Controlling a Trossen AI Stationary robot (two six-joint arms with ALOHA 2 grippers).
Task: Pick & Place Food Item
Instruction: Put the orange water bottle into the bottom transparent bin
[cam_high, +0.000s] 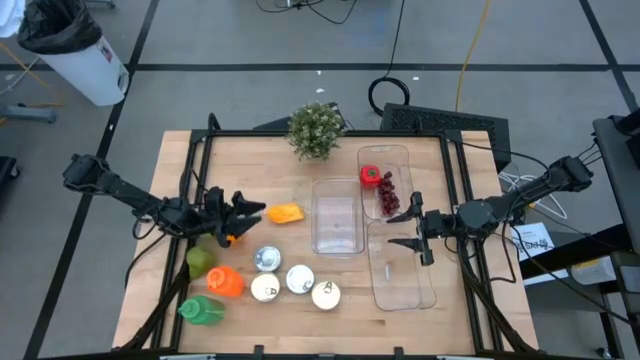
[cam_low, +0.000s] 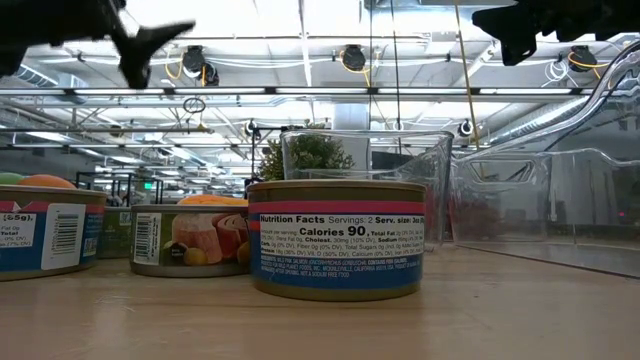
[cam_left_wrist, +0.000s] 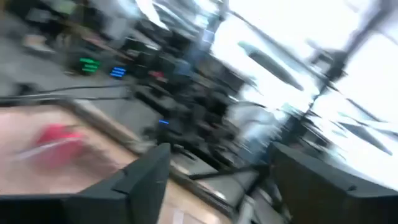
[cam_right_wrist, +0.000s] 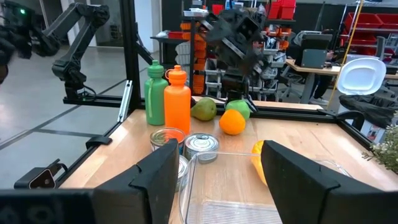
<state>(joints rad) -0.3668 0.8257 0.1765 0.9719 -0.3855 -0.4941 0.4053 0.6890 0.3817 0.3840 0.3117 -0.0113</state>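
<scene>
Hovering over the table's left side, the left gripper (cam_high: 256, 211) is showing its fingers spread, nothing between them. The yellow-orange food item (cam_high: 285, 213) is lying on the wood just beside those fingertips, apart from them. An orange (cam_high: 232, 238) and a green pear (cam_high: 201, 261) are sitting near the left arm; an orange bottle (cam_high: 225, 282) and a green bottle (cam_high: 201, 310) are standing closer to the front edge. Four cans (cam_high: 296, 280) are standing in a loose cluster in front. The right gripper (cam_high: 410, 229) is hanging over clear plastic trays (cam_high: 403, 265), fingers parted and empty. A tray behind is holding red fruit (cam_high: 380, 190). A small potted plant (cam_high: 316, 130) is standing at the table's (cam_high: 260, 150) back edge.
</scene>
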